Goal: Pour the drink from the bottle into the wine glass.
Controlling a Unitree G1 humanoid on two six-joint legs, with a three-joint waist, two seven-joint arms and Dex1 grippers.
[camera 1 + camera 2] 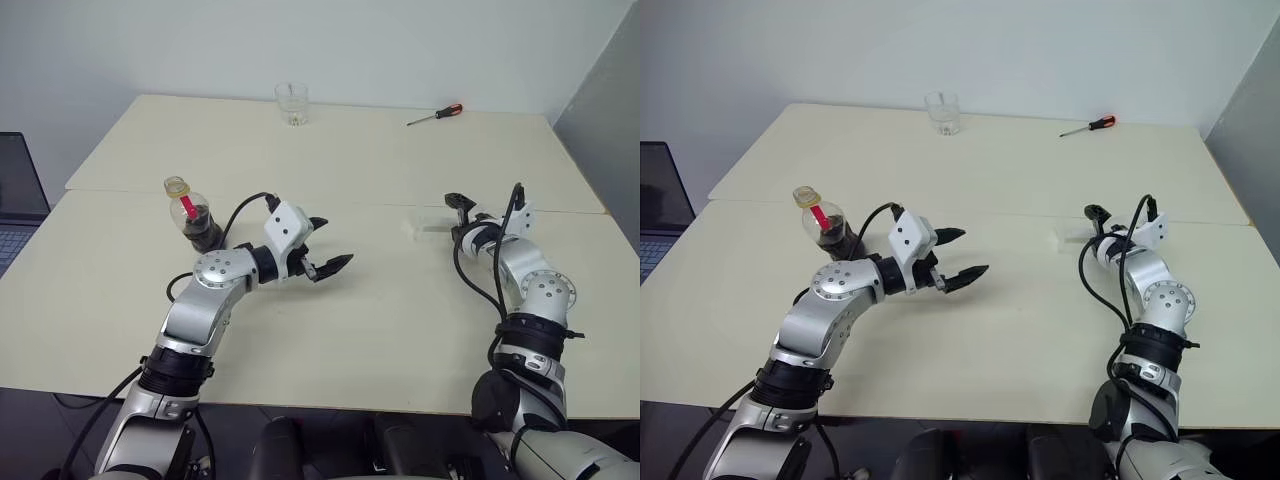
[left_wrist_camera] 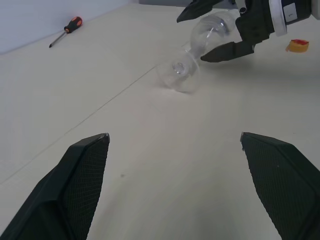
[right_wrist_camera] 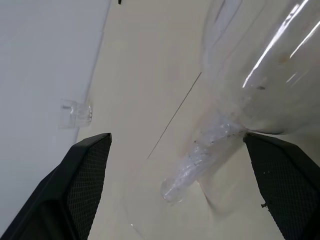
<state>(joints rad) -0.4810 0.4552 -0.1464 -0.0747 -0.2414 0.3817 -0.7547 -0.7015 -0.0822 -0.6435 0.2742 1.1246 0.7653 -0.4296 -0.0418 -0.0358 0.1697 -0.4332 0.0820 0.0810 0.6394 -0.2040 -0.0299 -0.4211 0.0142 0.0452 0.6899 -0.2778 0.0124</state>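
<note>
Wine glass (image 2: pixel 192 55): lay on its side on the table (image 1: pixel 380 330), bowl between the right gripper's fingers.
Bottle (image 1: pixel 194 217): stood upright with its dark drink (image 1: pixel 200 228), beside the left arm.
Right gripper (image 2: pixel 216 31): jaws wide, around the bowl, not clamped.
Left gripper (image 1: pixel 330 245): jaws wide, holding nothing.
Tumbler (image 1: pixel 292 104): far edge.
Screwdriver (image 1: pixel 435 115): far right.

Small clear plastic bottle (image 1: pixel 193 217) at centre left: yellow cap, red neck strip, near-black drink (image 1: pixel 203 232). Red-and-black-handled screwdriver (image 1: pixel 435 115) at upper right. Cream tabletop (image 1: pixel 380 330).
</note>
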